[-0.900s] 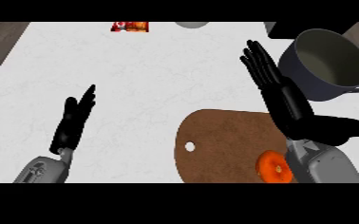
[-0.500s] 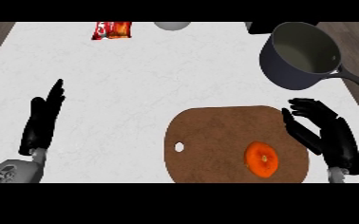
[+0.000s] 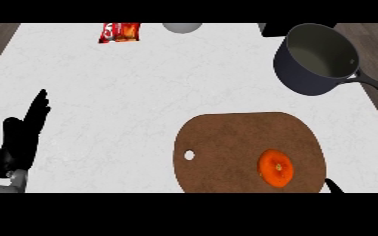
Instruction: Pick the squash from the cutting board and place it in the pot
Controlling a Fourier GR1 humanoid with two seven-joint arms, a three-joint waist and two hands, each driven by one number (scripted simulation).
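Observation:
An orange squash [image 3: 277, 167] lies on the right part of a brown oval cutting board [image 3: 221, 150] at the lower right. Nothing touches it. A dark grey pot [image 3: 317, 57] stands empty at the upper right, its handle pointing right. My left hand [image 3: 24, 136] rests open at the left edge, fingers straight and pointing up, far from the board. Only a small black tip of my right hand [image 3: 334, 186] shows at the bottom edge, just right of the board and below the squash.
A red snack bag [image 3: 119, 31] and a pale grey round object [image 3: 181, 27] sit at the counter's far edge. A dark object [image 3: 275, 28] stands behind the pot. The white counter [image 3: 133, 90] ends close to the pot's right side.
My right hand has dropped back from beside the board to the bottom edge, almost out of view. The squash stays on the board. My left hand sits lower and nearer the left edge.

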